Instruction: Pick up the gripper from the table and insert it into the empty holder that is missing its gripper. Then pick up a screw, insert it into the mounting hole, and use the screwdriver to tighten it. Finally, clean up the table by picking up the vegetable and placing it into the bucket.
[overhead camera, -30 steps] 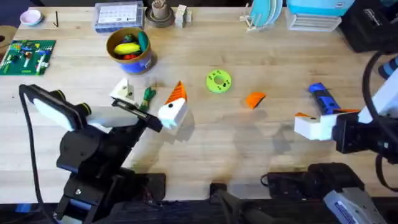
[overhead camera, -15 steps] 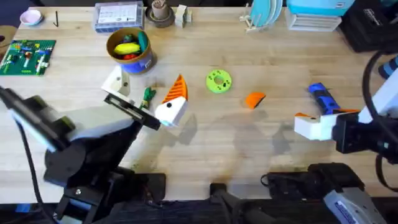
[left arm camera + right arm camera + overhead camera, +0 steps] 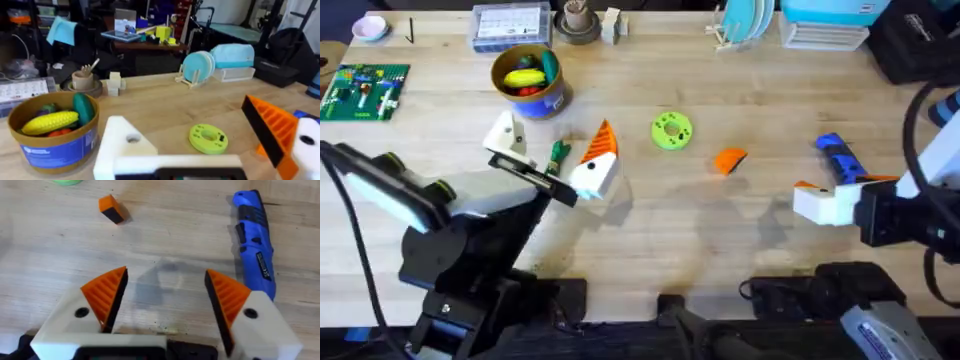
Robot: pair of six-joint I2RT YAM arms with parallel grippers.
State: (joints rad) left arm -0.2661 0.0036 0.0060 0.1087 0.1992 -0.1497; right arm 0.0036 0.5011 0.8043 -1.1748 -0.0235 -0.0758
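The orange block [image 3: 730,160] lies loose on the table right of centre, and shows in the right wrist view [image 3: 111,208] too. My left gripper [image 3: 554,140] is open, with a bare white holder [image 3: 506,131] on one side and an orange-padded finger [image 3: 602,145] on the other. The green vegetable [image 3: 558,152] lies on the table between them. The blue bucket [image 3: 528,80] with toy food stands just beyond. The blue screwdriver [image 3: 838,158] lies at the right. My right gripper [image 3: 807,195] hovers open near it, holding nothing [image 3: 165,287].
A green round disc with holes [image 3: 671,130] sits mid-table between vegetable and block. Along the far edge stand a clear parts box [image 3: 510,25], a brown cup [image 3: 577,20] and a dish rack [image 3: 745,25]. A green board [image 3: 365,90] lies far left.
The left arm's body shifted, and its gripper moved slightly away from me toward the bucket. The right arm has stayed still.
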